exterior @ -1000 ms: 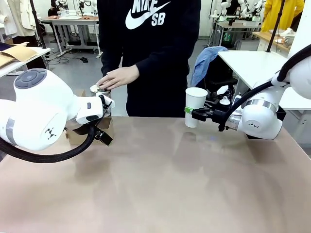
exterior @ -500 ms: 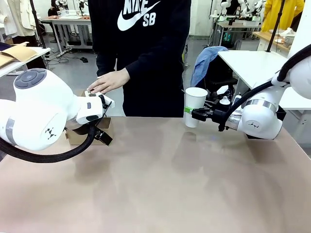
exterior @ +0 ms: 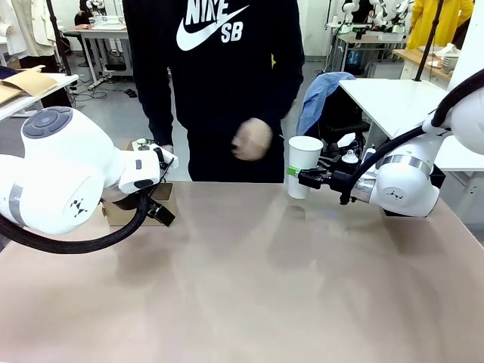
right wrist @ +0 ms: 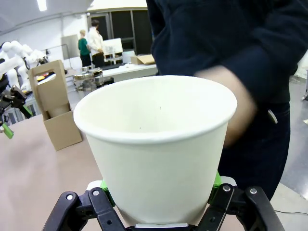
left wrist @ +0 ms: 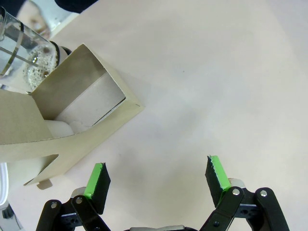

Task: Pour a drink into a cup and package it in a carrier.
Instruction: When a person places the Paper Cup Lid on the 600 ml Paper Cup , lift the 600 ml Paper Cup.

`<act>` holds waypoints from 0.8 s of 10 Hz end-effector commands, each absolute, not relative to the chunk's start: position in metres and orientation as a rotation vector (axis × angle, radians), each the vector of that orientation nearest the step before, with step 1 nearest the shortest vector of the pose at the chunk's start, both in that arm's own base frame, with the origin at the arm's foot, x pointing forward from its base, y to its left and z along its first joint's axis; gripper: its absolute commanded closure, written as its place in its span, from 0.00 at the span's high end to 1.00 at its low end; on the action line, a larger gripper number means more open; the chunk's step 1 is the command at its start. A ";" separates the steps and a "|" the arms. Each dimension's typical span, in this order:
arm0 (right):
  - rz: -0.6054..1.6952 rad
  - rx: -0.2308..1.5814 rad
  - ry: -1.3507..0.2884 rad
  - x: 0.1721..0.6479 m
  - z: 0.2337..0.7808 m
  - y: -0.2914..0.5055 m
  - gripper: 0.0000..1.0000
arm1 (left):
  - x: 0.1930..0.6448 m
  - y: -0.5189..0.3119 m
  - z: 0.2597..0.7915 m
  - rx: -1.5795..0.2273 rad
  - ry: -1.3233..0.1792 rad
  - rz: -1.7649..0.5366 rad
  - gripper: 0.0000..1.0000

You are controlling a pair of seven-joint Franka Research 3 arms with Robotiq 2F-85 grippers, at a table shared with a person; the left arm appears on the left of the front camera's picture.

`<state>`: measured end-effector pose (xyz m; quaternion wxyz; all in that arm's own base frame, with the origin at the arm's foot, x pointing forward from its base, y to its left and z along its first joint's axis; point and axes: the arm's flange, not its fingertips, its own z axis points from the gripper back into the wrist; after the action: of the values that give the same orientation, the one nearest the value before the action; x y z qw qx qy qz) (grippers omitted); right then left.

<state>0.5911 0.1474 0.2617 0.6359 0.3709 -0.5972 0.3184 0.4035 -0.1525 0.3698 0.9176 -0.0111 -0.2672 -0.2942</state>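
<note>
The left pincer (left wrist: 156,175) hangs spread wide over bare worktop (left wrist: 202,72), its green pads well apart and touching nothing. Just beyond it the brown cardboard carrier (left wrist: 72,113) stands on the worktop, with the clear glass jug (left wrist: 21,53) close behind it. Toward the far right, the right pincer (exterior: 299,175) pinches the white cup (exterior: 305,155) by its lower half, holding it upright and clear of the worktop. Past the cup, a person's blurred hand (exterior: 252,140) is raised at the far edge.
</note>
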 end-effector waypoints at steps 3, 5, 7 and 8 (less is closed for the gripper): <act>0.728 0.841 -1.366 0.589 0.268 0.149 0.81 | 0.403 -0.152 0.370 -0.025 -0.550 -0.604 1.00; 0.728 0.841 -1.366 0.589 0.268 0.149 0.81 | 0.403 -0.152 0.370 -0.025 -0.550 -0.604 1.00; 0.728 0.841 -1.366 0.589 0.268 0.149 0.81 | 0.403 -0.152 0.370 -0.025 -0.550 -0.604 1.00; 0.728 0.841 -1.366 0.589 0.268 0.149 0.81 | 0.403 -0.152 0.370 -0.025 -0.550 -0.604 1.00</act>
<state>0.5911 0.1474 0.2618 0.6358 0.3709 -0.5972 0.3184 0.4035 -0.1525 0.3698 0.9176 -0.0111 -0.2672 -0.2942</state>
